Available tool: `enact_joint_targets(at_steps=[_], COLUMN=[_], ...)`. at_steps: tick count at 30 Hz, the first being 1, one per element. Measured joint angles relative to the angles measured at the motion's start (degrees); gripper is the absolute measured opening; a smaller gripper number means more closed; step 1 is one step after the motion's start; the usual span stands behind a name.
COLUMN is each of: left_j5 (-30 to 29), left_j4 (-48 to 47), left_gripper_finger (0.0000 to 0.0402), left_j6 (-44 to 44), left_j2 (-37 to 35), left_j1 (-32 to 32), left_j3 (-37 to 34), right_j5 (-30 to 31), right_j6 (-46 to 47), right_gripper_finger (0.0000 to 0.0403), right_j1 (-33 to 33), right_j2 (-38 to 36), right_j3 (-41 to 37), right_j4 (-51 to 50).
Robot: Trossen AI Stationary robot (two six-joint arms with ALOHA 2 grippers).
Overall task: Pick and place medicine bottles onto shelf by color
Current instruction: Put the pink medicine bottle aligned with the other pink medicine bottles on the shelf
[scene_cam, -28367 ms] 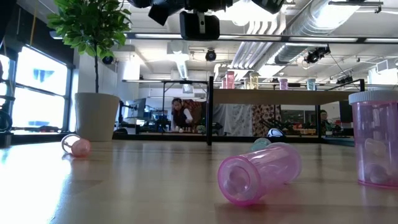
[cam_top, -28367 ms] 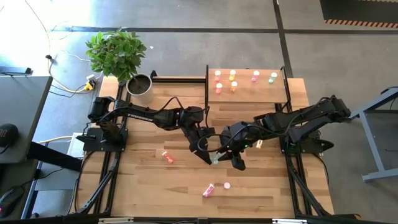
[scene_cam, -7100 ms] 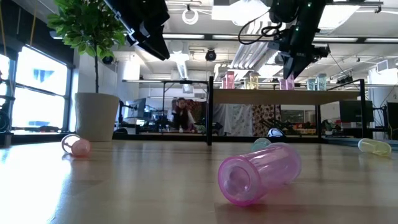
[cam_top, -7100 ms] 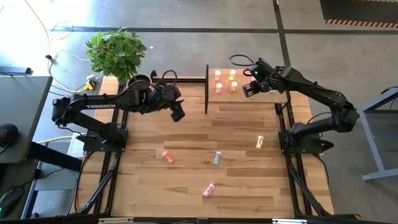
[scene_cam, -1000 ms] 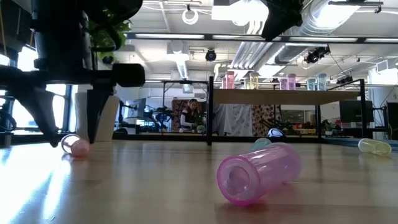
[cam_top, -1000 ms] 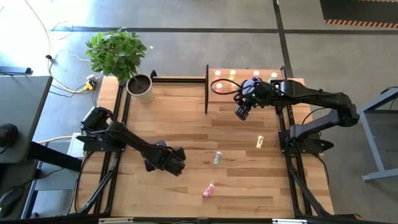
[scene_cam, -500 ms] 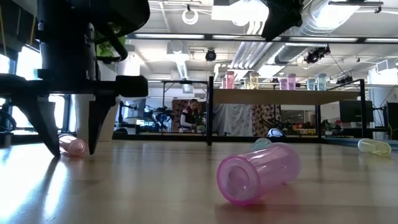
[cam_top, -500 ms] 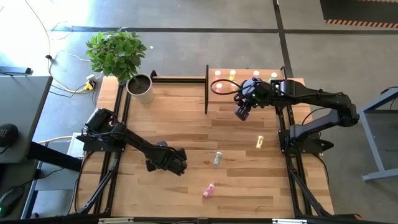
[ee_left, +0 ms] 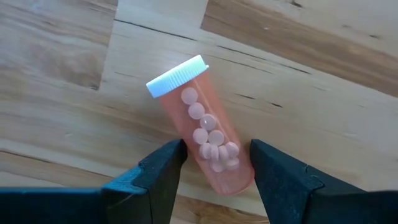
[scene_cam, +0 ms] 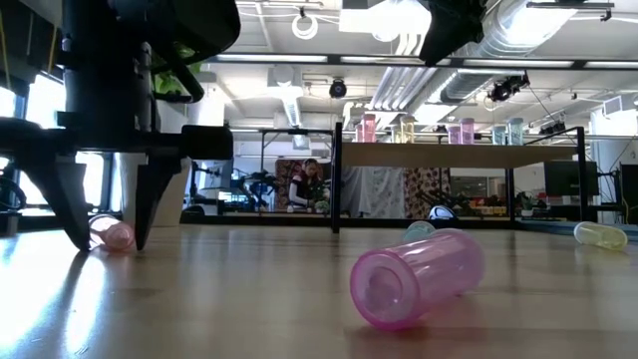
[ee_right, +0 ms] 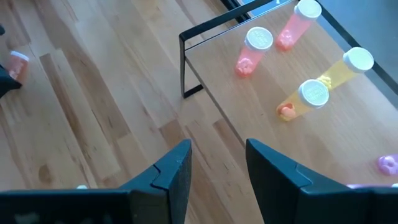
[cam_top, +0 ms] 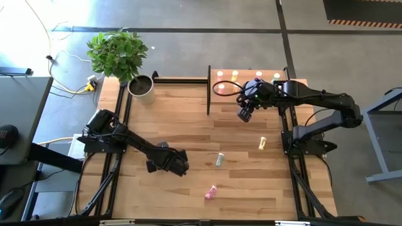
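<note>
**Left pick in hand: orange-red bottle bracketed, not yet gripped**

While the orange-red bottle (ee_left: pixel 202 126) lies on its side on the table (cam_top: pixel 188 125), white cap pointing away from the wrist, the left pincer (ee_left: pixel 214 165) is down over it, fingers (scene_cam: pixel 68 204) open either side, tips at the table. Next move, I'd judge: close on the body, lift, carry to the shelf (cam_top: pixel 264 94) by the other orange-red ones.

Left arm reaches low and long across the table's near-left. Right pincer (cam_top: pixel 244 113) hangs just off the shelf's front edge, open, holding nothing.
</note>
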Motion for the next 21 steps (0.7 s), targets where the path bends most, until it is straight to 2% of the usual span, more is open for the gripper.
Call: enact_joint_targets(at_steps=[4,12,21], left_j5=[0.9,2.5,1.3], left_j4=[-0.4,-0.9,-0.4], left_gripper_finger=[0.0184,0.0184,0.0184], left_j6=[1.8,0.0,-3.2], left_j2=[-0.1,-0.9,-1.0], left_j1=[-0.5,-0.3,-0.1], left_j3=[0.4,1.6,1.7], right_j5=[0.0,0.0,-1.5], right_j6=[-0.2,-0.7,-2.1], right_gripper_finger=[0.0142,0.0142,0.0142], right_j1=[0.0,0.0,0.0], right_j2=[0.0,0.0,0.0], right_j3=[0.0,0.0,0.0], right_j4=[0.0,0.0,-0.4])
